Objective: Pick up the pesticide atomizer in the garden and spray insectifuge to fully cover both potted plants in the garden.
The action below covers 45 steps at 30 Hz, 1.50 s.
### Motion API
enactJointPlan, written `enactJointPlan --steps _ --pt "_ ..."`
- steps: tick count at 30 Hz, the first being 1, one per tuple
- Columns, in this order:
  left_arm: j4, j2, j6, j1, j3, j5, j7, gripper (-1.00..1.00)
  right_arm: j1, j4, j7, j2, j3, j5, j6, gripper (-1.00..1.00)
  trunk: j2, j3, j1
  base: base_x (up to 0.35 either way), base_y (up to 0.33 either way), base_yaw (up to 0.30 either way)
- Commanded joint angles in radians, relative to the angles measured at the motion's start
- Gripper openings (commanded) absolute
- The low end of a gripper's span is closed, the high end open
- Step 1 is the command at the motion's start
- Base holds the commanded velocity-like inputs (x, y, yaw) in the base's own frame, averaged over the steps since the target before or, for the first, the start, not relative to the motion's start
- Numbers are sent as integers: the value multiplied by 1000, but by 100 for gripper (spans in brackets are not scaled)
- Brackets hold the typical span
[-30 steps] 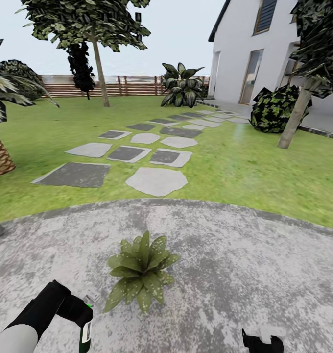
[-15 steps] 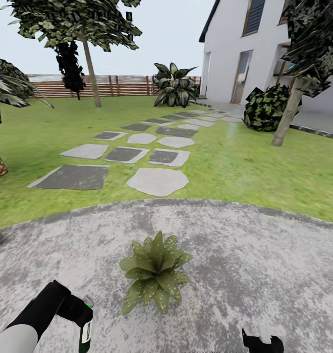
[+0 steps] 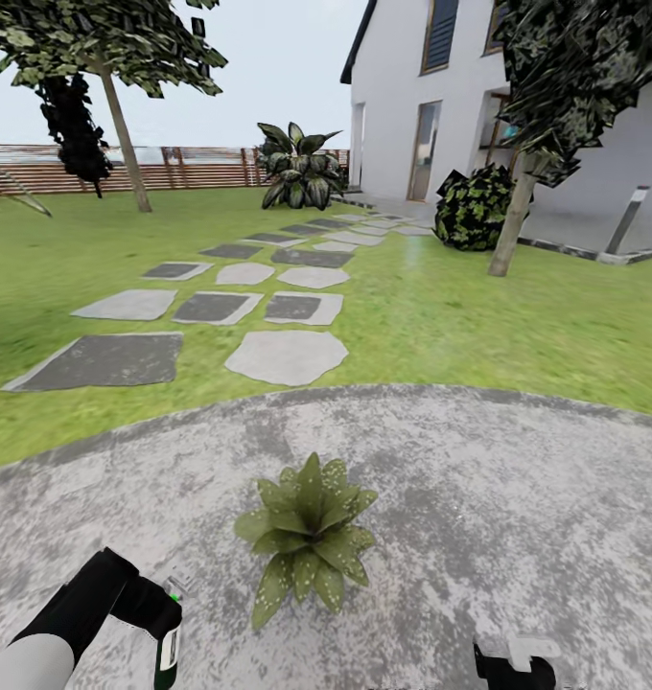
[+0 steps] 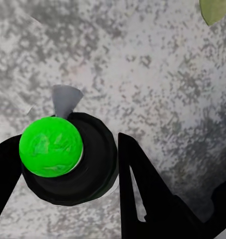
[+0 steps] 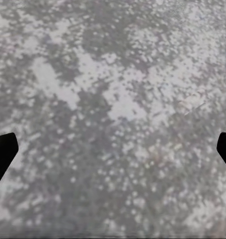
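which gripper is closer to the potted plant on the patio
Left. The left gripper, holding the pesticide atomizer, sits just beside the potted plant on its left. The right gripper is farther off, low to the plant's right.

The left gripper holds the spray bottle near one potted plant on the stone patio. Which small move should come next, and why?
Probably swing the left gripper toward the potted plant to aim the pesticide atomizer. The bottle sits off to the plant's left, upright over bare patio, so a spray now would likely miss the leaves.
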Motion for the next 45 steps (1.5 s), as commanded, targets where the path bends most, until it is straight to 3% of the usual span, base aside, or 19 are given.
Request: enactJointPlan --steps 1,14,24,45 --pt "-2 -1 7 0 5 -5 -7 -100 -1 1 0 0 -4 1 -4 100 0 -1 0 0 71 -263" --pt "-5 -1 5 0 5 -3 -6 -100 -1 1 0 0 -4 1 -4 100 0 -1 0 -50 37 -263" --pt "-4 -1 8 0 5 -4 -7 -100 -1 1 0 0 -4 1 -4 100 0 -1 0 -207 242 -263" --pt "-3 -2 5 0 9 -5 -4 -100 -1 1 0 0 -4 1 -4 100 0 -1 0 43 272 -263"
